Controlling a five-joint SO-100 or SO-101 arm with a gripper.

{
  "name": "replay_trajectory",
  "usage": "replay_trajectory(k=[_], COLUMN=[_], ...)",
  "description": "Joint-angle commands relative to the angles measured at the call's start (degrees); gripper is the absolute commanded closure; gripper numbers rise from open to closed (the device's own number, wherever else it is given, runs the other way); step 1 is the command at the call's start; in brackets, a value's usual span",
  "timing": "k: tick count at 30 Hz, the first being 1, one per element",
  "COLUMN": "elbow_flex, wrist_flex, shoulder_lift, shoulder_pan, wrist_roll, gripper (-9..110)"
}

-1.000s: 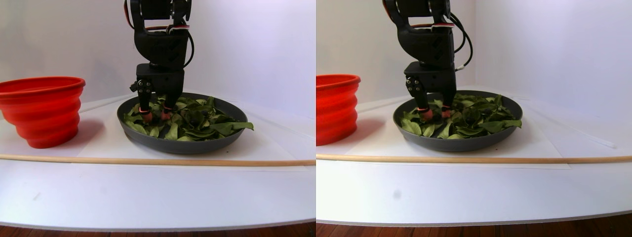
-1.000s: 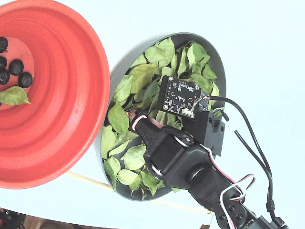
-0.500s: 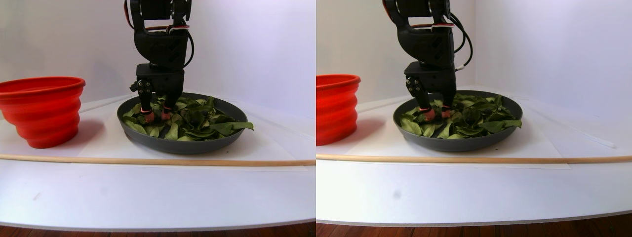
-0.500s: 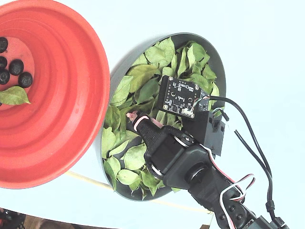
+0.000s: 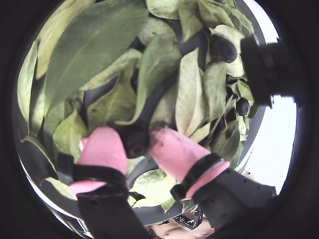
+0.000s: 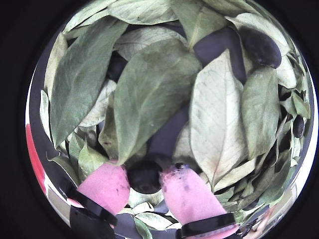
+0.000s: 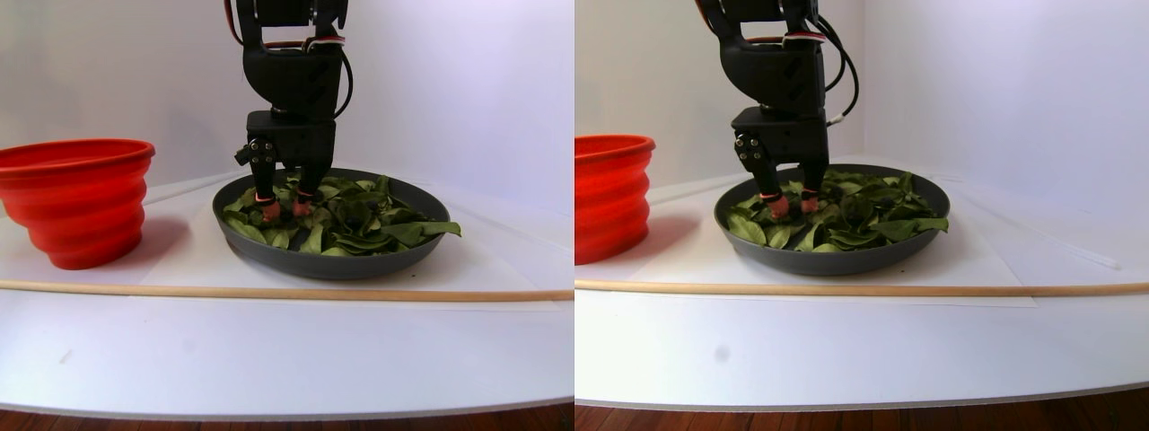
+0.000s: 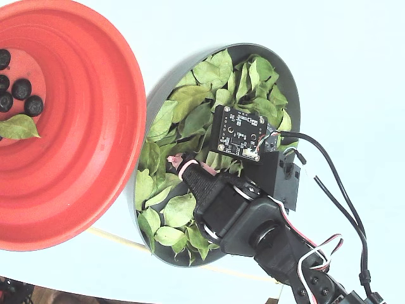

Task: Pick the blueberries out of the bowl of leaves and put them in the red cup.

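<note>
Down among the leaves (image 6: 149, 94) in the bowl (image 8: 288, 82), the gripper (image 6: 144, 180) has its pink pads pinched on one berry (image 6: 143, 177), low enough to grip it, probably for the red cup (image 8: 95, 126).

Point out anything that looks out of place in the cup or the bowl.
One green leaf lies in the red cup beside the blueberries, though only berries belong there. One leaf hangs over the bowl rim in the stereo pair view. Otherwise nothing is spilled; the gripper pinches a berry.
</note>
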Motion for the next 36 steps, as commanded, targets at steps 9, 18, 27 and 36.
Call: replay_trajectory(k=[9,18,27,36], elbow_flex=[-0.2,0.0,0.9,1.3], wrist_flex=[4.2,6.6,8.9,11.1], shoulder_lift=[11.6,15.3,19.2,22.8], shoulder_pan=[-2.4,-4.1,-6.5,-8.8], wrist_roll=[1.5,2.6,4.0,5.5], gripper=[90,90,90,90])
